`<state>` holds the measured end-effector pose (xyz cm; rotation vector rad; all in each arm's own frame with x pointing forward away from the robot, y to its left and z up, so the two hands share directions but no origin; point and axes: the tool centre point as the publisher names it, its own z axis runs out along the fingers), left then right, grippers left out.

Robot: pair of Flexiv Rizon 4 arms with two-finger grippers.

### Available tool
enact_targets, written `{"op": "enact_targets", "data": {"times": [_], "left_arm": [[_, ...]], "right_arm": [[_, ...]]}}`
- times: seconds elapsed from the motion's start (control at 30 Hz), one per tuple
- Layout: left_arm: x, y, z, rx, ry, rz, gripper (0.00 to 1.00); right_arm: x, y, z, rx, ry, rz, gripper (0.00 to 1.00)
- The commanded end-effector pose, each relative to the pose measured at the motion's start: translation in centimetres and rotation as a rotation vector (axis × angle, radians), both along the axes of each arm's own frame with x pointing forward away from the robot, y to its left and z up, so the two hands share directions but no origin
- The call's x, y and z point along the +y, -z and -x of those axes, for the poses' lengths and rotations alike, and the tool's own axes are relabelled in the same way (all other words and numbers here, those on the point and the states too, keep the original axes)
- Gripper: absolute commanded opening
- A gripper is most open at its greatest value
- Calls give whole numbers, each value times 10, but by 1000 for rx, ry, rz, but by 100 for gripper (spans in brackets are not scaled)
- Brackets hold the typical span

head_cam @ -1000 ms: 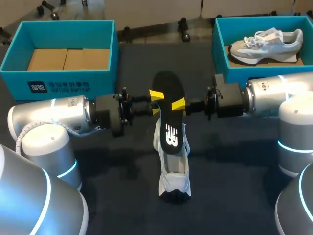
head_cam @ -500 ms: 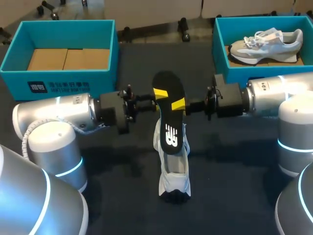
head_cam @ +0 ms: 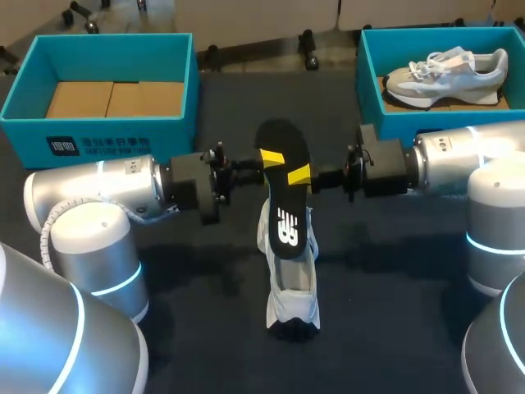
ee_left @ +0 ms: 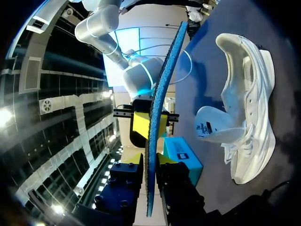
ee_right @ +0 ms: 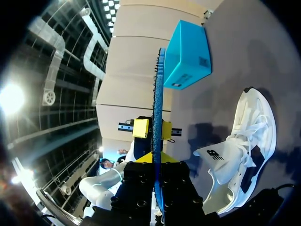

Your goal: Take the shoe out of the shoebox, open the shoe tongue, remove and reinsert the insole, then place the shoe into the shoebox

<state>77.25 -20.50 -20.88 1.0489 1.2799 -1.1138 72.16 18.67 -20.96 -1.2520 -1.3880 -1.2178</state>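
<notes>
A black insole is held flat above the middle of the table, its near end over the white shoe lying below it. My right gripper comes in from the right and is shut on the insole's edge; in the right wrist view the insole runs straight up from between its fingers. My left gripper meets the insole from the left. In the left wrist view the insole passes between its narrowly open fingers, the shoe off to one side.
A blue shoebox with a cardboard floor stands at the back left. A second blue box at the back right holds a grey-white shoe. Dark table lies around the white shoe.
My left arm has slid right toward the insole, and its fingers have narrowed around the insole's edge. The right arm, insole and shoe have stayed put.
</notes>
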Motion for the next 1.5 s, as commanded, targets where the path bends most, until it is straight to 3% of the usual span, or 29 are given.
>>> {"op": "enact_targets", "data": {"times": [0.03, 0.17, 0.47, 0.5, 0.53, 0.8, 1.07, 1.5], "left_arm": [[-3, 2, 1, -4, -3, -1, 15], [-4, 1, 1, -6, -4, -3, 0], [-4, 2, 0, -5, -4, -5, 0], [-4, 2, 0, -5, -4, -5, 0], [-4, 2, 0, -6, -4, -5, 0], [4, 2, -1, -10, -18, -17, 0], [30, -1, 6, -1, -12, -44, 0], [71, -14, 31, 101, 21, -149, 0]], "right_arm": [[2, 1, 0, 0, 2, 0, 0], [2, 1, 0, 0, 2, 0, 0], [2, 1, 0, 5, -4, 4, 0], [2, 2, -1, 11, -7, 9, 23], [2, 2, -1, 15, -7, 13, 100], [-11, 4, 8, 10, 20, 27, 100], [-36, 2, 23, -9, 19, 78, 100], [-79, -1, 40, -61, -70, 274, 100]]}}
